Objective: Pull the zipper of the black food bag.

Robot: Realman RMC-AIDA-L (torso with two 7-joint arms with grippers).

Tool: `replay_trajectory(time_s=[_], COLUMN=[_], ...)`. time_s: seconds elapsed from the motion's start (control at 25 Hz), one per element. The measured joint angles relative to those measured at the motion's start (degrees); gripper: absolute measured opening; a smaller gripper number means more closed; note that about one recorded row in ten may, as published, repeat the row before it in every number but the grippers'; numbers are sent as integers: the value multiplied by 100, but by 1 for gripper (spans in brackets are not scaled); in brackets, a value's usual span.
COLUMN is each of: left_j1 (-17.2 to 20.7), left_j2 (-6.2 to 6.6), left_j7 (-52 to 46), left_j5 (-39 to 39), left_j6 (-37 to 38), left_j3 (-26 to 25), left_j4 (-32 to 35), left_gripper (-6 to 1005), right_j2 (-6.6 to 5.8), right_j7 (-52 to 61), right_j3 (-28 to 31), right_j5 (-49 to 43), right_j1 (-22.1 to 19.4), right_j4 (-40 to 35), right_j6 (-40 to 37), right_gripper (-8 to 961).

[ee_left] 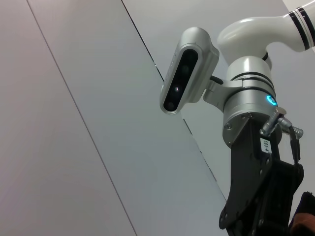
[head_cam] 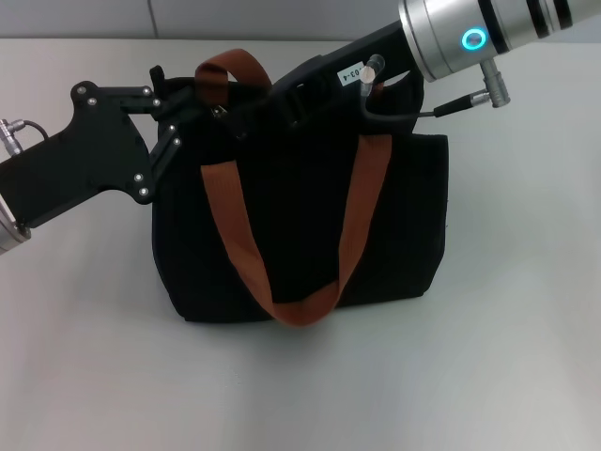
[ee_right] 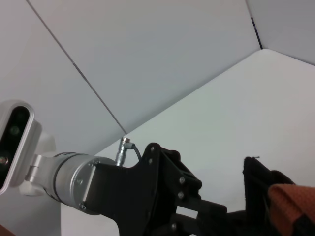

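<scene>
Bag (head_cam: 300, 216) of black fabric, large and boxy, standing upright on a pale table (head_cam: 488, 376) and serving as the landmark here. Two wide orange-brown webbing handles: one (head_cam: 291, 235) hanging down the near face in a long loop almost to the bag's base, the other (head_cam: 230, 68) arching above the top edge at the bag's left end. Zipper along the bag's top, not made out: black arm parts lie across that edge, and the pull tab cannot be made out with any certainty either.

Left gripper (head_cam: 192, 105) at the bag's upper left corner, reaching in from the left, black linkage touching or just short of the fabric beneath the arched handle; fingers nearly closed. Right gripper (head_cam: 246, 113) reaching in over the bag's top from the upper right, silver wrist (head_cam: 470, 38) with a lit blue ring well beyond the bag's right corner; cannot tell whether fingers are spread or closed.

Grey wall panels (head_cam: 282, 17) behind the bag.
</scene>
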Motion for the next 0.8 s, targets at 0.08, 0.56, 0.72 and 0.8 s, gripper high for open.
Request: replay_trajectory(time_s=[0.08,0.56,0.72,0.8], left_j1=[0,1,1,0], left_j2=[0,0,0,0], left_j7=[0,0,0,0], left_j5=[0,2,1,2], left_j6=[-2,-6,-6,-7], left_j3=[1,-48,-54,-58], left_j4=[0,-1,0,1], left_gripper=[69,68,68,68], right_j2=[0,0,0,2], right_j7=[34,143,223,255], right_j3=[0,-8,-9,-9], right_j5=[-48,-197,-283,-324], right_j1=[-6,-51,-66,-76], right_j4=[-5,-28,-67,-91], right_j6=[10,83,88,89], right_gripper=[-3,1,1,1])
